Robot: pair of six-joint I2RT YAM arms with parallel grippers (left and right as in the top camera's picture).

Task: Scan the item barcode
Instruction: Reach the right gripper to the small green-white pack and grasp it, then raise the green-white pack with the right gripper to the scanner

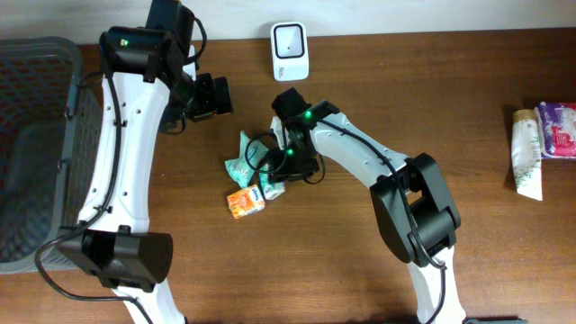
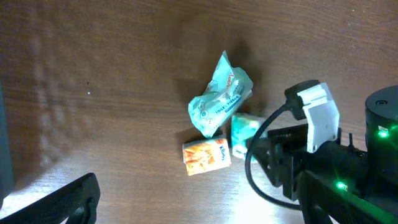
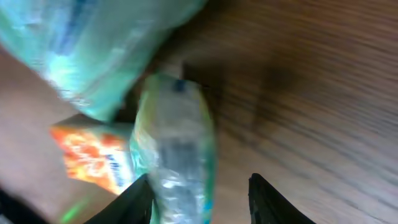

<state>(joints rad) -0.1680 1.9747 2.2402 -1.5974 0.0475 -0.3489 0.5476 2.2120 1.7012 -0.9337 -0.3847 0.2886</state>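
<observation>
right fingers (image 3: 268,198): half-parted and set astride the small teal packet (image 3: 177,162). One finger is touching its side and the other stands just clear, so nothing is gripped yet.
small teal packet: lies flat near the middle of the worktop (image 1: 468,81), leaning against the orange carton (image 3: 93,155) and just below the crumpled teal bag (image 3: 93,50).
grip advice: close squarely on the packet's narrow sides only. The carton touches it, so a skewed pinch would likely catch or drag it.
lift advice: go straight up until clear of the two neighbours, since the film looks thin and slippery.
barcode: not visible in any view. The packet will probably need turning before one face meets the reader.
scanner (image 1: 290,49): a white unit at the middle of the far edge, near the heap and with a bare path to it.
left fingers (image 2: 62,199): spread wide and empty, hanging near the far edge to the left of the heap, clear of the route.
worktop: dark brown wood, smooth, with glare near the close edge.
room: a grey basket (image 1: 36,135) stands at the left edge. A tube (image 1: 526,153) and a purple pack (image 1: 558,129) lie at the right edge, well apart from the work.
</observation>
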